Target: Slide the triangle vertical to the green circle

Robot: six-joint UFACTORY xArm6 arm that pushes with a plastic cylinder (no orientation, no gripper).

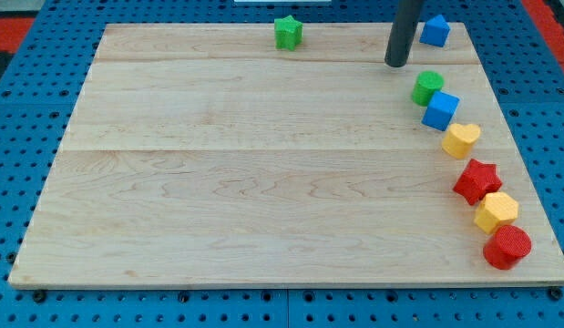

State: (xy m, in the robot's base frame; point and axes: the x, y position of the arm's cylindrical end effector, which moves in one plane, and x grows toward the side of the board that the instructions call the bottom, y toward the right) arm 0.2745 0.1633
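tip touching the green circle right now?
No. My tip sits apart from the green circle, up and toward the view's left of it, with bare board between.

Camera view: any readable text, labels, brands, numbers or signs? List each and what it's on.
None. No word, number, label or sign shows anywhere in the camera view.
Wooden board: plain grain only.
Blocks, e.g. green star, green circle, red star: plain coloured faces.
Rod down to my tip: plain dark.
Blue pegboard: holes only.
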